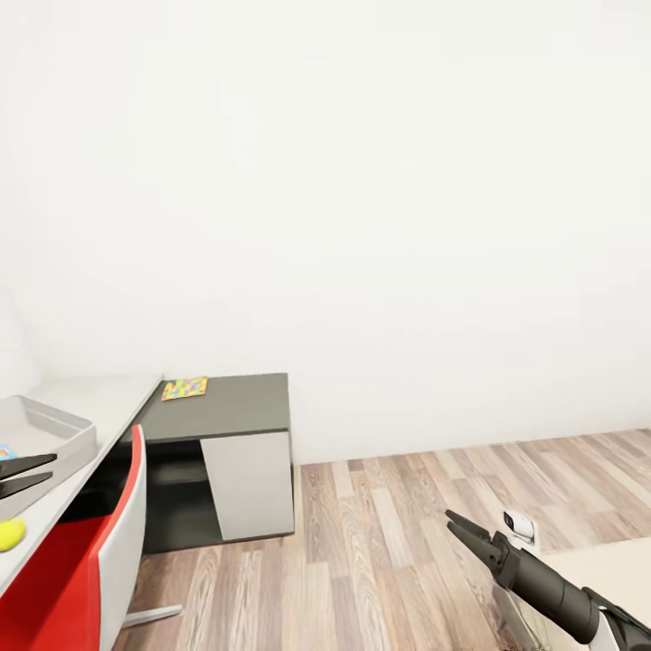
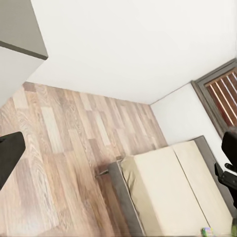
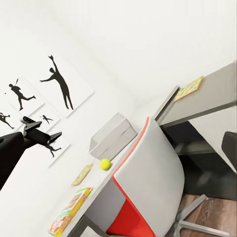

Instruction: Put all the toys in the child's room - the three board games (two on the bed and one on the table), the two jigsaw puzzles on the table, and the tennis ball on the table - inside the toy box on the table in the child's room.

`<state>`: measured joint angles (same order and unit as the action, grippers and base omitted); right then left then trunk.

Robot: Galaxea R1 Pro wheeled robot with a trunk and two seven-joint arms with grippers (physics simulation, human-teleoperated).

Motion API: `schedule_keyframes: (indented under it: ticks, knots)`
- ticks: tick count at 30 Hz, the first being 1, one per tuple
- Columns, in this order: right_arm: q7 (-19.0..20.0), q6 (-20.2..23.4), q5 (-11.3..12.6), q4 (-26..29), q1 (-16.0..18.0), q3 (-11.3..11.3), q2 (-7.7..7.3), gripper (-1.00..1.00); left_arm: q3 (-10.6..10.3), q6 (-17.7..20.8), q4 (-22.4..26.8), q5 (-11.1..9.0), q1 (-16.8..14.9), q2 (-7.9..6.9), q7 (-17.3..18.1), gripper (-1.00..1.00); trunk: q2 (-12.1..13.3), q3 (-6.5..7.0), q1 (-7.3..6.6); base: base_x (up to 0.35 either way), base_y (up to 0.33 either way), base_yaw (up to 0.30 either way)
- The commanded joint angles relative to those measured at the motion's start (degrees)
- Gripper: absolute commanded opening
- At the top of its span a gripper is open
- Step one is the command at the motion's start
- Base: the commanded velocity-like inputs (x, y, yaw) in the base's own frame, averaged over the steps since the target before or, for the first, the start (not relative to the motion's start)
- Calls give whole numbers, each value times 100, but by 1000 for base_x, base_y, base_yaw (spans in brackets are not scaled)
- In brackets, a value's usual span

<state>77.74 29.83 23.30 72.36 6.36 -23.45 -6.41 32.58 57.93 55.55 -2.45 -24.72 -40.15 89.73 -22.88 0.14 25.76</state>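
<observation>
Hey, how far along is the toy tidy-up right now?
Hardly started, it seems. The tennis ball, one jigsaw puzzle and a board game lie on the table outside the toy box. A second puzzle sits on the dark cabinet. The left gripper and right gripper hold nothing, jaws open. All of these remain to be boxed.

My head camera is looking forward and down at a bare wall, with the table (image 1: 86, 398) at the left edge. The right wrist camera is looking past its own fingertips from farther off, sharing that table (image 3: 207, 91) and the red chair (image 3: 148, 182). The left wrist camera is facing away, over the bed (image 2: 173, 197).
</observation>
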Motion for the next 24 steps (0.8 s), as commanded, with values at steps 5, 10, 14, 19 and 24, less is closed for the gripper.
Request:
schedule_keyframes:
  ticks: [5, 10, 14, 19, 24]
  knots:
    - [14, 60, 22, -3, 3, -1, 0, 100, 3, 61, 0, 8, -2, -2, 27, 100, -4, 21, 2, 0, 0, -262]
    - [14, 61, 25, -3, 5, -1, 0, 100, 3, 61, 0, 8, -2, -2, 27, 100, -4, 45, 2, 0, 0, -262]
    - [14, 63, 25, -3, 5, -1, 0, 100, 3, 61, 0, 8, -2, -2, 27, 100, -4, 64, 2, 0, 0, -261]
    - [14, 65, 26, -3, 4, -1, 0, 100, 3, 61, 0, 8, -4, -2, 27, 100, -4, 88, 2, 0, 0, -261]
    - [14, 66, 26, -3, 4, -1, 0, 100, 3, 61, 0, 8, -6, -2, 27, 100, -4, 112, 2, 0, 0, -261]
